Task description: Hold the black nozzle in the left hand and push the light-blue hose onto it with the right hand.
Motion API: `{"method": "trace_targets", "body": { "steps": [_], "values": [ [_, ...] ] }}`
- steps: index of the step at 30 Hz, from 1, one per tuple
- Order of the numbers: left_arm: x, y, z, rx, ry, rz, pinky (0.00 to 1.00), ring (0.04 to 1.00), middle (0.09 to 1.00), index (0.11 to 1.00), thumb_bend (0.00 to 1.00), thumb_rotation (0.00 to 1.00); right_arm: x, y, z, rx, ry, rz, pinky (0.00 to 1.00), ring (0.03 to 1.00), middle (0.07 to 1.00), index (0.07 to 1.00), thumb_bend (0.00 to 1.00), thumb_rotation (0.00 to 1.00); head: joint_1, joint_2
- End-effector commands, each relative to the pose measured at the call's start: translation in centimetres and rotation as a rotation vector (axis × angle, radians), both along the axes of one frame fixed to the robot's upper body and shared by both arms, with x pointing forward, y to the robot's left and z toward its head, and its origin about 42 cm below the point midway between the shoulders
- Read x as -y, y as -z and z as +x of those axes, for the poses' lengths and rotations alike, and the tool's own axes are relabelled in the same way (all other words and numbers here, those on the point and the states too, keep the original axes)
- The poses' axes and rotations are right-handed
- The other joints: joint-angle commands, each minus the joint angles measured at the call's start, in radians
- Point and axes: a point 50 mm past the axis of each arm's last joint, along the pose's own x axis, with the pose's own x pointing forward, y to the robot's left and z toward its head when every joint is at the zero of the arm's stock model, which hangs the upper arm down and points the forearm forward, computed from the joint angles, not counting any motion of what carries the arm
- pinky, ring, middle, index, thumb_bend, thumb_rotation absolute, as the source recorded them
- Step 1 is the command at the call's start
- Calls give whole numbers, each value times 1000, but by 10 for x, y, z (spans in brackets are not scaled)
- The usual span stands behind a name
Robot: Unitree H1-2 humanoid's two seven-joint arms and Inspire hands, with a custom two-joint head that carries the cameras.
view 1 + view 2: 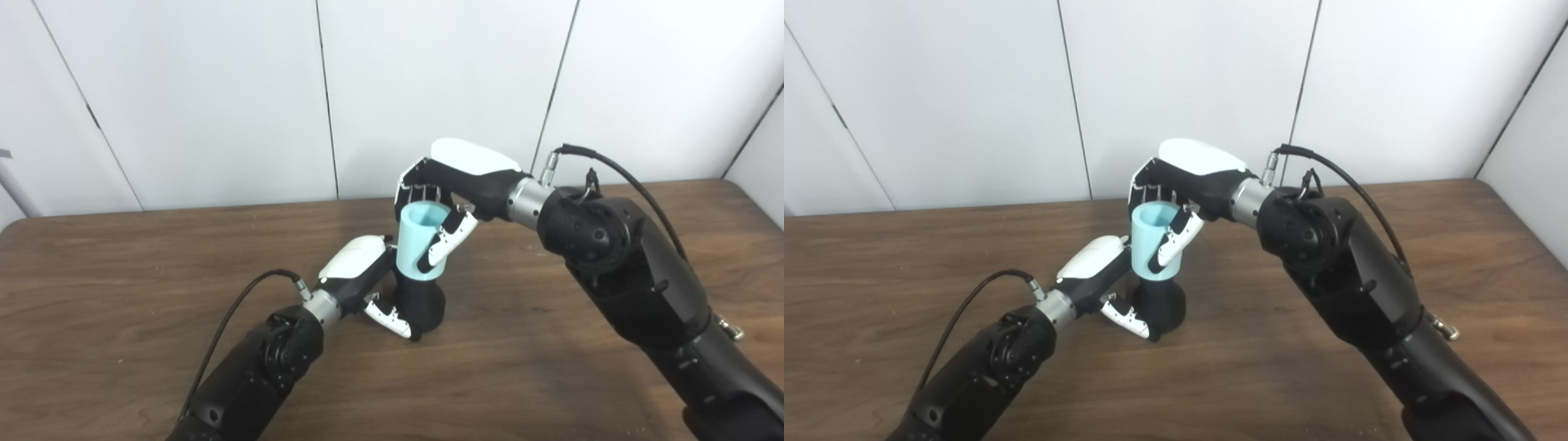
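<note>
Nozzle: the black nozzle [422,303] stands upright on its wide base near the middle of the tabletop [122,257], a little toward the far edge; only its flared lower part shows, since its top is hidden inside the hose.

Hose: the light-blue hose [416,242] is a short open-topped sleeve sitting upright on the nozzle, its lower rim touching the black body where that starts to widen. The open mouth faces up and looks empty from above.

Left robot hand: the left robot hand [383,288] wraps the nozzle from the left side, thumb curled around the front of the base and the other fingers hidden behind it, so it is grasping the nozzle and steadying it against the tabletop.

Right robot hand: the right robot hand [447,205] comes in from the right and above, fingers [413,193] curled behind the hose's upper rim and the thumb pressed down its front, so it is clamped on the hose.

Done so far: both grasps are in place, the two parts are lined up on one axis, and the hose is already over the nozzle's top.

Left to do: by my reading, only the last bit of the push, if any; whether the hose is fully seated cannot be told, because the joint is hidden inside the sleeve. Letting go comes after.

Tabletop: brown wood, with white wall panels behind its far edge.
</note>
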Motion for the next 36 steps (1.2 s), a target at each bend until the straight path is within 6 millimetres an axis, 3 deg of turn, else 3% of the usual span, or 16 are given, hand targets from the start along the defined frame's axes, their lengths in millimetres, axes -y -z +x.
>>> {"method": "trace_targets", "body": {
  "steps": [1, 19, 27, 36],
  "values": [
    [-4, 44, -20, -166, 30, 145, 1000, 581, 484, 482, 526, 0, -2, 5, -1, -14, -28, -18, 333, 446, 486, 502, 500, 0, -1, 1],
    [-6, 46, -18, -185, 22, 153, 1000, 592, 480, 485, 526, 0, 8, 18, -13, -23, -67, -70, 346, 405, 481, 544, 496, 0, -11, 5],
    [-6, 46, -18, -182, 24, 162, 1000, 592, 479, 486, 526, 0, 12, 28, -17, -36, -50, -89, 320, 437, 501, 515, 498, 0, -12, 2],
    [-6, 47, -18, -185, 26, 164, 1000, 591, 481, 484, 526, 0, 13, 23, -16, -21, -46, -78, 327, 425, 496, 521, 497, 0, -16, -5]
  ]
}}
